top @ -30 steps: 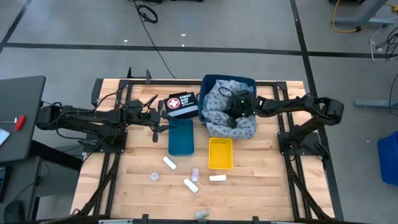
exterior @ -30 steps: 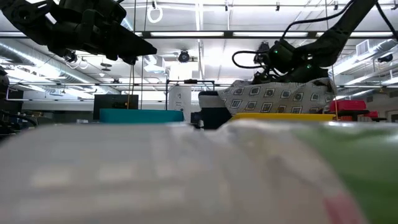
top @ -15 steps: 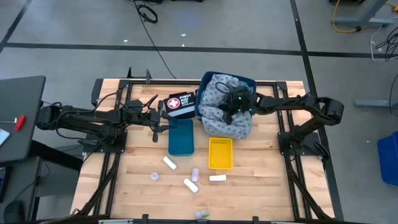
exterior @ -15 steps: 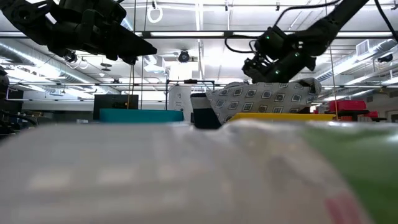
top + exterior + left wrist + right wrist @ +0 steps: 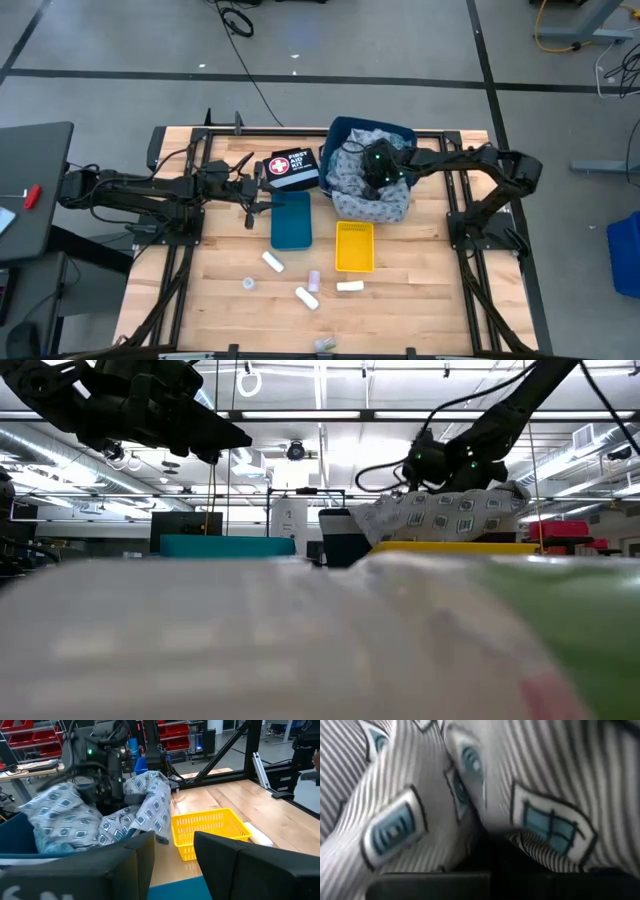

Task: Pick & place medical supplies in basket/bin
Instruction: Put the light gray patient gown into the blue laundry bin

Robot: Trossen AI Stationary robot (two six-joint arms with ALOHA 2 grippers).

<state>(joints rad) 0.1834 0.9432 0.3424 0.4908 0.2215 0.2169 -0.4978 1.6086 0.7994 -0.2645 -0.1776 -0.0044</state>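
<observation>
From my remote station, I see the right gripper (image 5: 372, 172) buried in the grey cloth (image 5: 352, 172); whether it pinches the fabric, I cannot tell. The cloth lies heaped beneath it over the blue bin (image 5: 344, 130), one fold spilling toward the yellow basket (image 5: 354, 247) just beyond. The left gripper (image 5: 262, 190) hangs spread beside the black pouch (image 5: 291, 168) and above the teal tray (image 5: 291, 222). Gauze rolls (image 5: 272, 262) lie well apart on the bench (image 5: 420, 290).

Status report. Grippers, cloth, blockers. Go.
Right gripper buried in grey patterned cloth over blue bin. Left gripper open, idle beside first-aid pouch. Gauze rolls unpicked.
</observation>
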